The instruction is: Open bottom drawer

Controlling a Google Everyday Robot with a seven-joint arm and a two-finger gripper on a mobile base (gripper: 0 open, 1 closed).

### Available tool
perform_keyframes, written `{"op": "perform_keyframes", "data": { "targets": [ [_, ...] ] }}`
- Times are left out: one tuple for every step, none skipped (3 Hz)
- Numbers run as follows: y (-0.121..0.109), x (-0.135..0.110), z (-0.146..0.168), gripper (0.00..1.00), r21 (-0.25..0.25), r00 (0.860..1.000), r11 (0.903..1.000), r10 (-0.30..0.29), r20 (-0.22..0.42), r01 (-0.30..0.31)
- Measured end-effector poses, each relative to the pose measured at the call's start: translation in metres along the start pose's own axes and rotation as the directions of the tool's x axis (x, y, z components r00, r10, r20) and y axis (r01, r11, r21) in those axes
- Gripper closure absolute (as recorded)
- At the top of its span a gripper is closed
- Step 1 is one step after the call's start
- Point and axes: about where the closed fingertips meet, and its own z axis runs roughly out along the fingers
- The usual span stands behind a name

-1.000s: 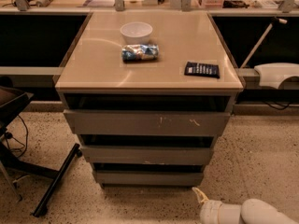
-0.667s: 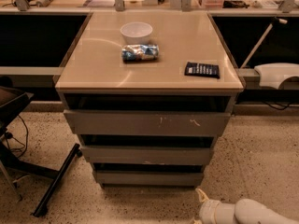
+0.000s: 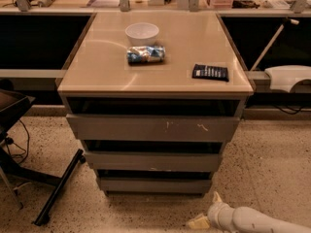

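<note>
The drawer unit stands in the middle of the camera view with three grey fronts stacked. The bottom drawer [image 3: 154, 185] is the lowest and narrowest, with a plain flat front, and it sits in line with the unit. Above it are the middle drawer [image 3: 153, 161] with a small pale chip and the top drawer [image 3: 153, 128] with white scratch marks. My gripper [image 3: 205, 212] is on the white arm [image 3: 252, 220] low at the bottom right, close to the floor, just below and right of the bottom drawer's right corner, apart from it.
On the beige top [image 3: 97, 67] lie a white bowl [image 3: 142, 33], a crumpled snack bag [image 3: 146, 55] and a black packet [image 3: 210, 72]. A black stand leg [image 3: 60, 188] crosses the speckled floor at the left. A white object [image 3: 289, 76] juts in at the right.
The arm has drawn slightly to the left and dropped closer to the floor, with the gripper still near the bottom drawer's corner. The drawers have not moved.
</note>
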Motion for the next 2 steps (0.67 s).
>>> {"op": "perform_keyframes", "data": {
  "targets": [
    [-0.041, -0.016, 0.024, 0.00, 0.095, 0.997, 0.9947, 0.034, 0.064, -0.040],
    [-0.057, -0.052, 0.030, 0.00, 0.118, 0.986, 0.9929, -0.008, 0.165, -0.012]
  ]
}}
